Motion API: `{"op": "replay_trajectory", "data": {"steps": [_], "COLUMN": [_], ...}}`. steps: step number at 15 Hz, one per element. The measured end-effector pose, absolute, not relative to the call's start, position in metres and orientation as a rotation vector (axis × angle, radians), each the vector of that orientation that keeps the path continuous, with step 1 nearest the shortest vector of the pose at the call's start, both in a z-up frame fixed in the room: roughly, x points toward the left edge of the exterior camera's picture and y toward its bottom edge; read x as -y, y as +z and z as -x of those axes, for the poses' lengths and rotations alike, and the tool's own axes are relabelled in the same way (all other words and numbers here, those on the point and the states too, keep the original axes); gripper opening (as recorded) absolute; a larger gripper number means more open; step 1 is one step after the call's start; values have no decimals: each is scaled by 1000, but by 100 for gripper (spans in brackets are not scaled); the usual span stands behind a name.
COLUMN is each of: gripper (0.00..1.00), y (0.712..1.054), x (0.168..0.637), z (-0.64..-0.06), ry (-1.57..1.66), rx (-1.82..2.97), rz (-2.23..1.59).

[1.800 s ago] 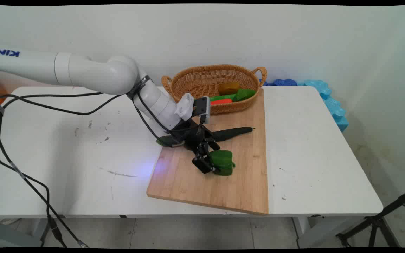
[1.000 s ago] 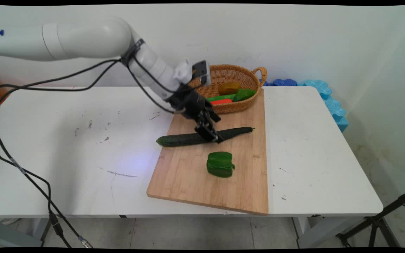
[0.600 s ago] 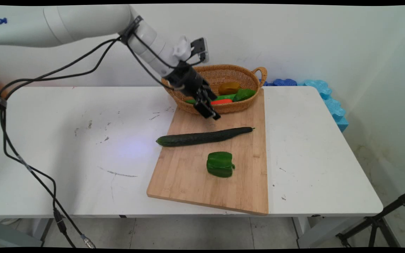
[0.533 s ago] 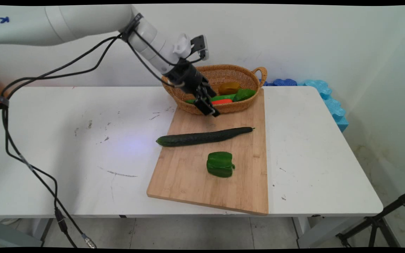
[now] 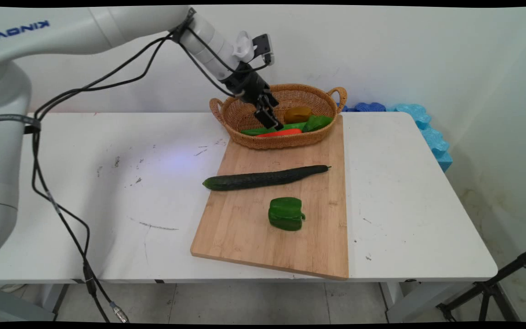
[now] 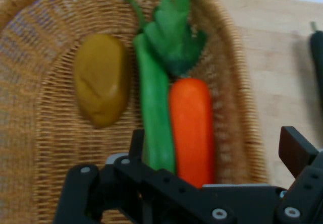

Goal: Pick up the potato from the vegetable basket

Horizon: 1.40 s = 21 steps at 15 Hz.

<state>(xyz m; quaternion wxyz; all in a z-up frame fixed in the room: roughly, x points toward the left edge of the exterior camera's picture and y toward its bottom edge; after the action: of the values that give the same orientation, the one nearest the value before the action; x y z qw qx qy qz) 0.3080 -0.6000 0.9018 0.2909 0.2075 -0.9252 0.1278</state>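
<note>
My gripper point(image 5: 272, 120) hangs open just above the wicker basket point(image 5: 244, 137) at the back of the wooden cutting board point(image 5: 244, 237). In the hand view the gripper point(image 6: 217, 148) holds nothing, its two fingers standing wide apart. Right under it lie an orange carrot point(image 6: 192, 128) with green leaves point(image 6: 174, 37) and a long green pepper point(image 6: 154, 118). A brown potato point(image 6: 101, 80) rests beside them in the basket point(image 6: 35, 133). From the main view the carrot point(image 5: 286, 132) and potato point(image 5: 297, 113) show too.
A long dark cucumber point(image 5: 265, 177) lies across the board, its left end over the white table. A green bell pepper point(image 5: 286, 213) sits on the board nearer the front. Blue foam pieces point(image 5: 427, 132) line the table's far right edge.
The gripper was down at the green bell pepper, then rose and moved back over the cucumber to the basket. The bell pepper stays on the board.
</note>
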Motion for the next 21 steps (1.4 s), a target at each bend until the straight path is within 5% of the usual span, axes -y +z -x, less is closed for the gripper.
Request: {"op": "replay_trajectory", "data": {"steps": [9, 21], "gripper": [100, 100], "y": [863, 828], "x": [673, 713], "z": [-296, -278], "ry": [401, 398], "rx": [2465, 2446], "rz": [-565, -593]}}
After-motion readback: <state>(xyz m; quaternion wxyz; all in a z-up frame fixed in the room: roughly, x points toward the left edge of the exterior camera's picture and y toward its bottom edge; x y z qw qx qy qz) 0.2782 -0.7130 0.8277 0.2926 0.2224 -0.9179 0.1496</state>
